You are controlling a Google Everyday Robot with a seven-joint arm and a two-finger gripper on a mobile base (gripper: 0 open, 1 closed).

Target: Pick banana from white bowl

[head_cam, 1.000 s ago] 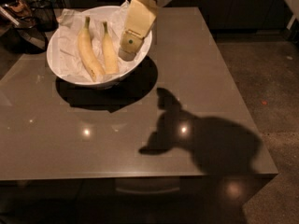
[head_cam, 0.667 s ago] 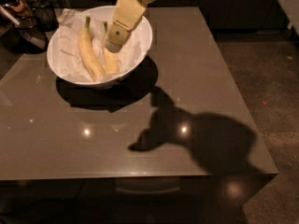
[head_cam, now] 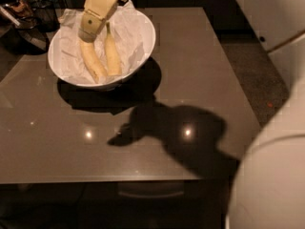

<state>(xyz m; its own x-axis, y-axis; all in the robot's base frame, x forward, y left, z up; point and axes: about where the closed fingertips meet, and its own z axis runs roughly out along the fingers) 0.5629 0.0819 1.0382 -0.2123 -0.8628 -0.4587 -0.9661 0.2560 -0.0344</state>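
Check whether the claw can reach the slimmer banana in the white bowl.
Probably yes: the claw hangs over the white bowl, the banana lies uncovered; only the thicker banana lies close beside it.

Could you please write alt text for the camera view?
The gripper is over the white bowl, at the upper end of the longer banana, with the slimmer banana beside it. The bowl stands on a glossy table.

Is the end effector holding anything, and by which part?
Cannot tell. The end effector hangs above the white bowl over the upper end of the thicker banana; the slimmer banana lies beside it.
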